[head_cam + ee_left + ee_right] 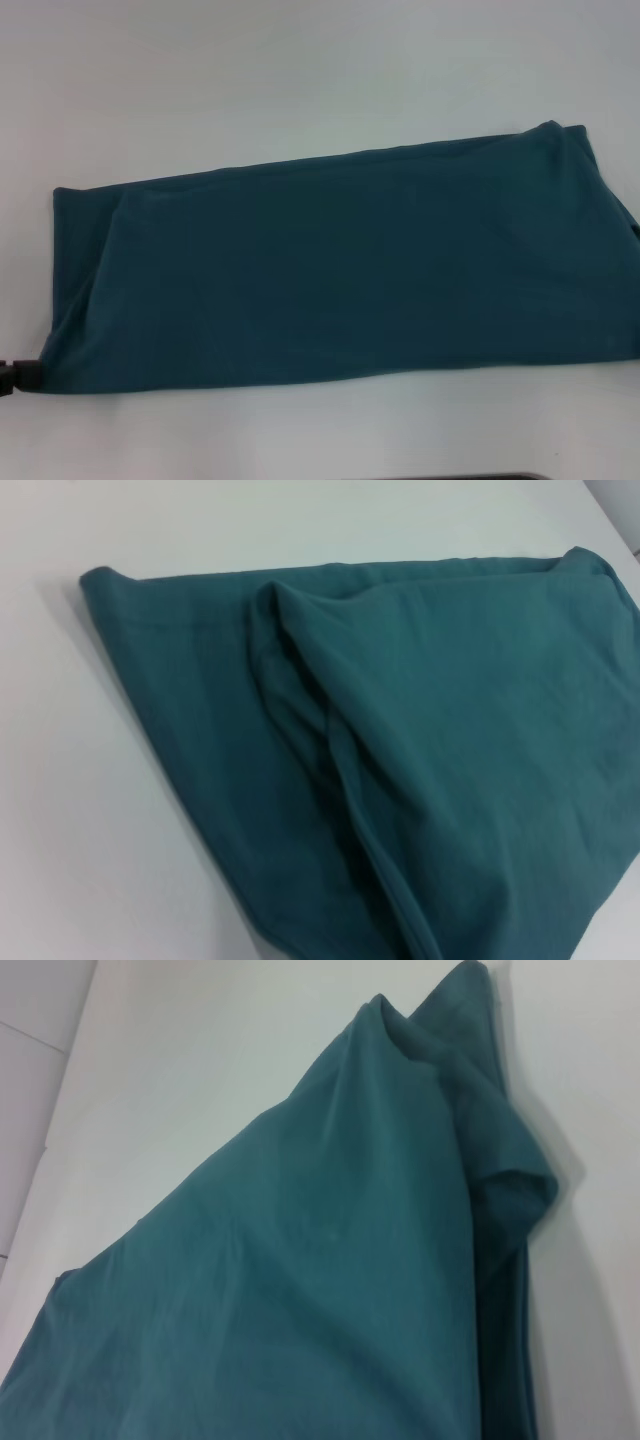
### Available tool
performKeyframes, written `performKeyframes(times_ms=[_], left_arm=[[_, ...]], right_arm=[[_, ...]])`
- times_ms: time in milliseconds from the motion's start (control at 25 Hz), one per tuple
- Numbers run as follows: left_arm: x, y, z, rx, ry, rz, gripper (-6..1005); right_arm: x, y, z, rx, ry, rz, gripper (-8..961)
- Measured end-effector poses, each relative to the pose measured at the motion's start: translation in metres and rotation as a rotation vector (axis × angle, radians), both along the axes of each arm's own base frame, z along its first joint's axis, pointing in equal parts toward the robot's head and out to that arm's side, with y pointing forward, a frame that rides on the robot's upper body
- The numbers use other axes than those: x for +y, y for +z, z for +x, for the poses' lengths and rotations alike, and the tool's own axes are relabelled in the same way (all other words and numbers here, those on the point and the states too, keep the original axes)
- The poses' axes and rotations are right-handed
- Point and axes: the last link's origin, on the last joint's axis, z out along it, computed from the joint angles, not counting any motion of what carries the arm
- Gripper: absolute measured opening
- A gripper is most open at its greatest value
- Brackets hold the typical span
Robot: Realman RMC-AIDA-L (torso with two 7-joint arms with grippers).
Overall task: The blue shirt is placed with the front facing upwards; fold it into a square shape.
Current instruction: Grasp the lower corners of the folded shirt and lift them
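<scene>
Now the shirt [340, 270] lies on the white worktop [250, 80], folded into a long band from left to right; its plain side is up; the left gripper [20, 376] is a small dark bit touching the near left corner; open or closed, I cannot tell; the right gripper is out of sight.

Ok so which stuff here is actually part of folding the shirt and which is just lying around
Part of the job:
- blue shirt, folded into a long band
- left end effector, at the band's near left corner

Just there:
- white table

Right end effector not visible.
</scene>
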Motion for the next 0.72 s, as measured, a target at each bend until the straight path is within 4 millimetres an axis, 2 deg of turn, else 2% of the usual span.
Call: performKeyframes(times_ms=[440,720], left_arm=[[-0.0051,-0.0036,-0.005,0.003,0.008,-0.009,2],[0.0035,0.0045,-0.0038,-0.002,0.009,0.035,16]], right_arm=[[0.0018,-0.0056,0.0007,-0.015,0.001,-0.018,9],[0.008,-0.0021,-0.0019,-0.015,0.018,-0.011,11]])
